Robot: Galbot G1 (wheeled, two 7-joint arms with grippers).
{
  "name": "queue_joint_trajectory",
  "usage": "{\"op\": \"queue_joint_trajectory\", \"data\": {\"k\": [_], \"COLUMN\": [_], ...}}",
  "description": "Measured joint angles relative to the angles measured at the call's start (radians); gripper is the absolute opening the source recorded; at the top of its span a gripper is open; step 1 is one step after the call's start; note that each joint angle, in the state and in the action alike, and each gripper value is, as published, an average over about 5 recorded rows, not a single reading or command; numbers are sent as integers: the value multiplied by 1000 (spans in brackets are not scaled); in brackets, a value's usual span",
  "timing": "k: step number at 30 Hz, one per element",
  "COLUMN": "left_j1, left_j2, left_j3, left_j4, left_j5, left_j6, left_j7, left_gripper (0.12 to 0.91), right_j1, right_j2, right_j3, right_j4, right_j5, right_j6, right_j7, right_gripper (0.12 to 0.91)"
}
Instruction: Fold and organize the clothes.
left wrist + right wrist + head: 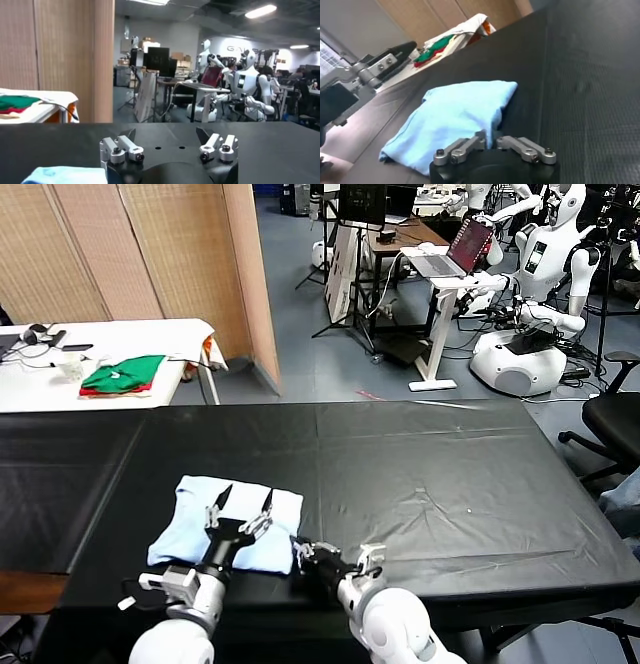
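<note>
The light-blue T-shirt [228,524] lies roughly folded near the black table's [430,474] front edge. The left gripper [240,502] hovers open above it; the right gripper [306,552], fingers closing, seemingly holds nothing. Folding looks unfinished.

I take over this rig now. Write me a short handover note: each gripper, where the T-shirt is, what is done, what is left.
Left gripper: open, holding nothing, above the near part of the shirt.
Right gripper: closing, at the shirt's near right edge; whether it pinches cloth cannot be told.
Light-blue T-shirt: folded into a compact bundle on the black table, near the front edge.
Done: the shirt looks roughly folded.
Left: probably check the right gripper's hold, neaten the bundle, withdraw both arms.
Green and red folded garments lie on the white side table, untouched.
</note>
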Motion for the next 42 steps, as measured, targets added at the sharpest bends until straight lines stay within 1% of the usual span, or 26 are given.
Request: {"op": "queue_joint_trajectory", "data": {"k": [1,2,6,9,12,14,18,21,23,24,27,28,30,31,34,35,37,39,42], "left_j1": [1,2,7,9,7,5,8,12,14,15,16,16,18,20,28,32,41,51,74], "left_j2": [0,1,4,10,14,17,22,24,24,23,24,24,26,27,34,37,44,52,65], "left_j3": [-2,-5,-20,-36,-54,-65,-83,-89,-93,-95,-103,-105,-107,-106,-101,-100,-100,-101,-102], "left_j4": [0,0,0,3,9,13,25,32,33,33,33,32,30,29,21,18,14,8,-11], "left_j5": [0,-1,-8,-20,-30,-33,-35,-38,-41,-42,-42,-42,-42,-43,-54,-57,-58,-56,-66], "left_j6": [-1,-3,-10,-13,-15,-16,-19,-22,-22,-22,-21,-20,-19,-20,-28,-32,-31,-20,11], "left_j7": [0,0,0,-1,-1,-1,0,0,0,-1,-3,-4,-10,-15,-29,-31,-32,-36,-52], "left_gripper": [907,907,907,907,907,907,907,907,907,907,907,907,907,907,907,907,907,907,907], "right_j1": [0,0,-8,-18,-29,-38,-59,-66,-70,-72,-81,-84,-93,-98,-118,-127,-147,-173,-228], "right_j2": [0,-1,-14,-39,-71,-94,-137,-159,-171,-176,-191,-195,-203,-206,-215,-217,-219,-217,-213], "right_j3": [3,7,28,59,102,136,213,265,294,307,337,344,358,365,386,394,410,428,457], "right_j4": [-3,-4,8,32,61,80,114,130,141,147,168,174,188,195,221,231,253,277,319], "right_j5": [2,4,20,32,34,33,29,26,22,19,7,4,2,1,-8,-15,-37,-69,-130], "right_j6": [-1,-2,-19,-48,-87,-113,-147,-168,-194,-206,-228,-228,-228,-228,-228,-228,-228,-228,-223], "right_j7": [-2,-3,-4,8,28,34,21,15,15,16,26,33,48,54,59,58,56,46,13], "right_gripper": [149,140,142,142,142,142,142,149,185,222,383,459,572,648,813,850,892,902,906]}}
